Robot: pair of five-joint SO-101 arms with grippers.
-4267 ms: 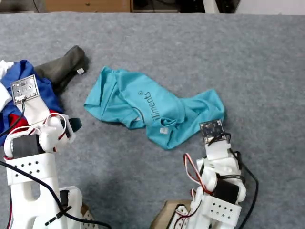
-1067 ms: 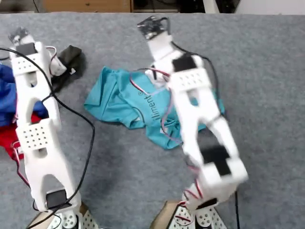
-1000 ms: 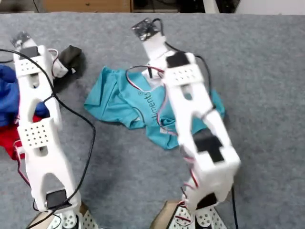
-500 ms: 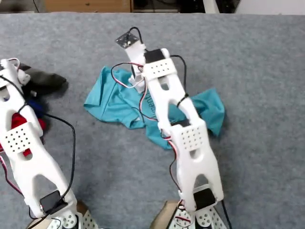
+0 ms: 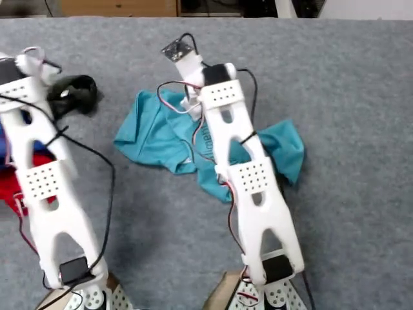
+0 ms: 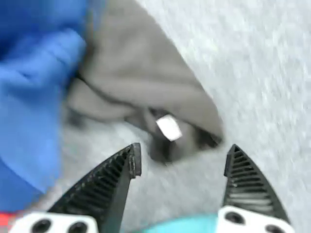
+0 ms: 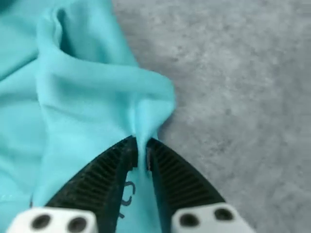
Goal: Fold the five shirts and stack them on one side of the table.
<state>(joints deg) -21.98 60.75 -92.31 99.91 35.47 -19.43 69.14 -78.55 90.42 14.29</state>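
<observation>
The right gripper (image 7: 140, 145) is closed on a raised pleat at the far edge of the teal shirt (image 5: 145, 135). That shirt lies crumpled mid-bench (image 5: 348, 84), its length running from far left to near right under that arm. The left gripper (image 6: 183, 150) hangs wide open and empty over the grey shirt (image 6: 141, 82), off to the left, with the blue shirt (image 6: 34, 73) touching it.

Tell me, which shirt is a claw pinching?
The teal shirt: the right gripper is shut on its fold; the left gripper hangs open above the grey shirt.
</observation>
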